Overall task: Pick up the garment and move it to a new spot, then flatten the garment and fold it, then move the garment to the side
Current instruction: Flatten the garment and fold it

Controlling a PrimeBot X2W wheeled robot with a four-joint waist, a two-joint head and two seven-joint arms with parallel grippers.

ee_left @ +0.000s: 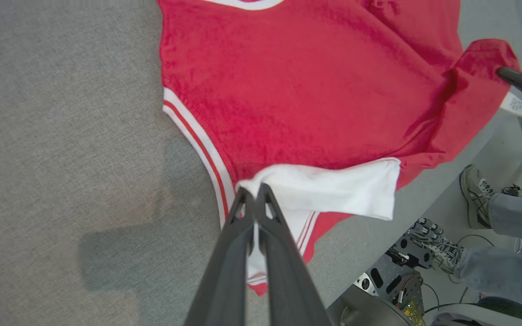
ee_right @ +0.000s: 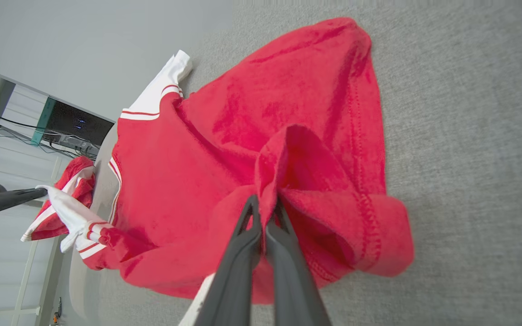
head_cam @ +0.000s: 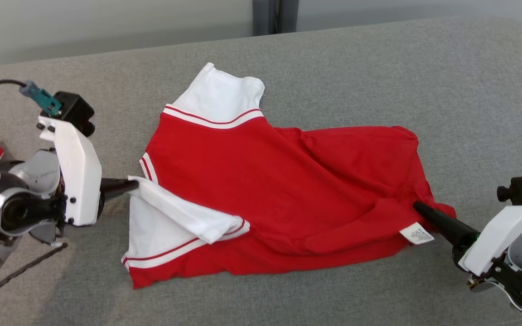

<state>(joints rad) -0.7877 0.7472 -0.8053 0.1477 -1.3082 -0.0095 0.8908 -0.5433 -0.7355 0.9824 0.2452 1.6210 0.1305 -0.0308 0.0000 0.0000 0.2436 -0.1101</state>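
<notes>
Left claw point(ee_left: 254, 194), right claw point(ee_right: 264, 204): garment point(head_cam: 265, 181) between

Garment point(head_cam: 283, 190) centrally on the cushion point(head_cam: 424, 68)

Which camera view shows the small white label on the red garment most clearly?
The head view: the label sits whole on the garment, beside the right gripper. The left wrist view shows it small, near the picture's edge. In the right wrist view the fingers mostly hide it.
</notes>
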